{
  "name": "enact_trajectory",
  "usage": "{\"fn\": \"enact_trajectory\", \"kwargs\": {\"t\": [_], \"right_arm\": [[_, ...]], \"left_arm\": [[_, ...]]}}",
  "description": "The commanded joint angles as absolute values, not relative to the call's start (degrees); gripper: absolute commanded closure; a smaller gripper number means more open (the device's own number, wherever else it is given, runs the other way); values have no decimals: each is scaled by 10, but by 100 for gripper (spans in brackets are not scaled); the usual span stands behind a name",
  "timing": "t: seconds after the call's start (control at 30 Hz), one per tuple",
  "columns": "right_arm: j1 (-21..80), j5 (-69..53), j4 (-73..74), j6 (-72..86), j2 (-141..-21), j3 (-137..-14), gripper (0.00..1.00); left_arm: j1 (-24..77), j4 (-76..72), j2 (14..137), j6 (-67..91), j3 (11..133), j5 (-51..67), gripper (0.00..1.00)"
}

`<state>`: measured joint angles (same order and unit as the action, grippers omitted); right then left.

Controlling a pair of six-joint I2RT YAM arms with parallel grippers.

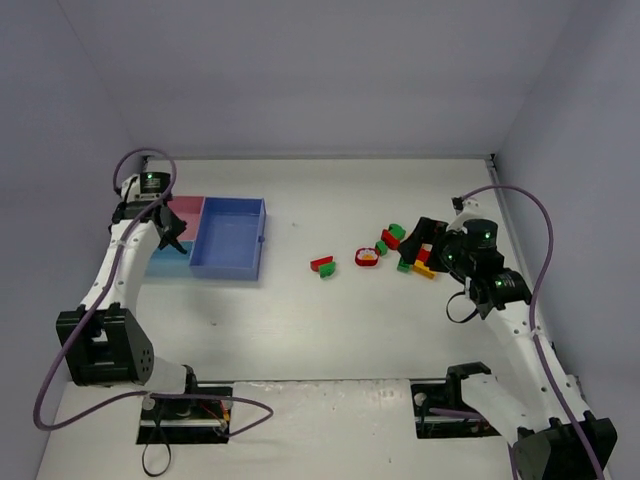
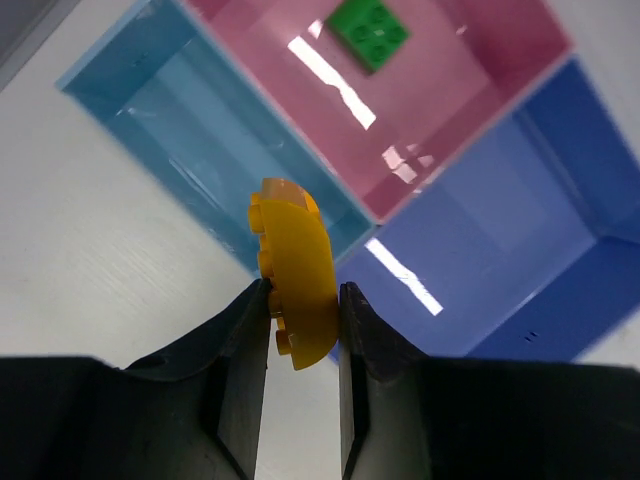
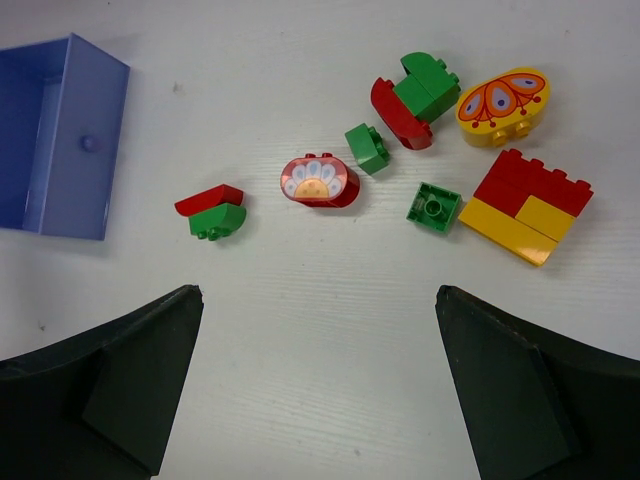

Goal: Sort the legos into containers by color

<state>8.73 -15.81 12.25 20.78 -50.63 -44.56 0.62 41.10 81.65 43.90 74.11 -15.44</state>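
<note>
containers [image 1: 228, 235]: 3 | green legos [image 2: 372, 32]: 5 | red legos [image 3: 320, 181]: 4 | yellow legos [image 2: 300, 290]: about 4

Joined trays, seen from the left wrist: blue tray [image 2: 480, 260], pink tray [image 2: 420, 110], light-blue tray [image 2: 190, 130]. 1 green 4-stud brick [image 2: 369, 32] lies flat in the pink tray. 1 yellow rounded brick [image 2: 298, 290] stands on edge, pinched by the left gripper [image 2: 303, 288] above the light-blue tray's corner.

Loose on the table, well apart from the trays:
- red-on-green pair [image 3: 212, 210]
- red petal-printed brick [image 3: 320, 181]
- 2 small green bricks [image 3: 367, 148], [image 3: 434, 207]
- red arch with green block [image 3: 415, 88]
- yellow printed oval [image 3: 503, 103]
- red-and-yellow stack [image 3: 525, 205]
</note>
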Motion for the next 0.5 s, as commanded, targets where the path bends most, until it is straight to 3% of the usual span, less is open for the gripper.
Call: {"fn": "enact_trajectory", "kwargs": {"t": [0.0,0.13,0.47], "right_arm": [[92,-173,103,198,-516,-473,0],[94,-176,103,198,-515,-471,0],[94,-164,105,197,-485,-459,0]], "left_arm": [[-56,397,816,422,719,-92,91],[-115,394,863,425,734,-78,89],[-141,381,951,468,763,-54,80]]}}
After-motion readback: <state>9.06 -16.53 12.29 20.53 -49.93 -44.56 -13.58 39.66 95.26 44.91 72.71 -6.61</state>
